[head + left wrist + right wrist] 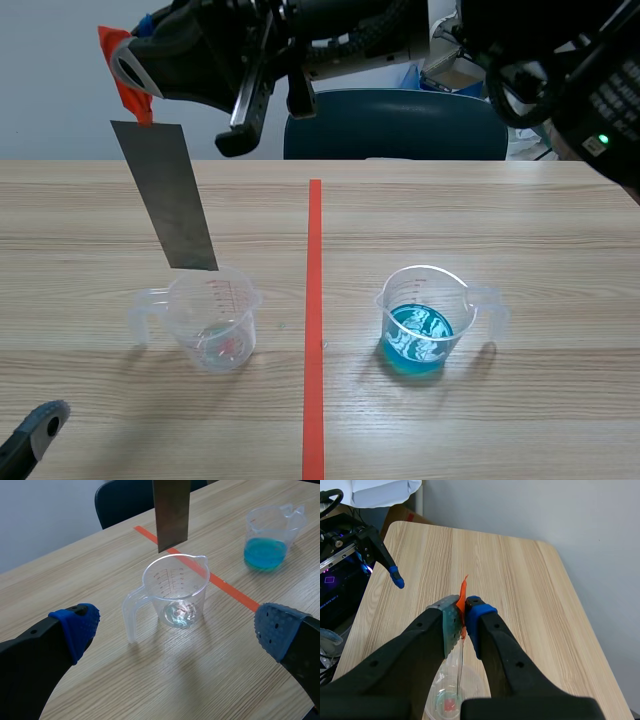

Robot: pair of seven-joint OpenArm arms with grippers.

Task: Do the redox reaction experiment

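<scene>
Hard bits first: the left gripper (38, 428) is mostly cut off in the scene view, with only a tip poking in at the near corner. Its own camera does show the fingers (75, 626) spread wide with nothing between them, short of the clear cup (175, 592). The metal strip (168, 195) is edge-on in the right wrist view, basically a thin line, and its top is cut off in the left wrist view. Can't tell if anything's in the clear cup, the bottom just shows glare and a reddish smudge.

The right gripper (462, 614) is clamped on the strip's orange-taped top end, holding it above the clear cup. The strip hangs a bit tilted, with its lower end about at the rim, and whether it touches I can't say. It's flat, plain, dull grey. The cup of blue liquid (420, 325) sits on the table (520, 220) across the red line, well apart.
</scene>
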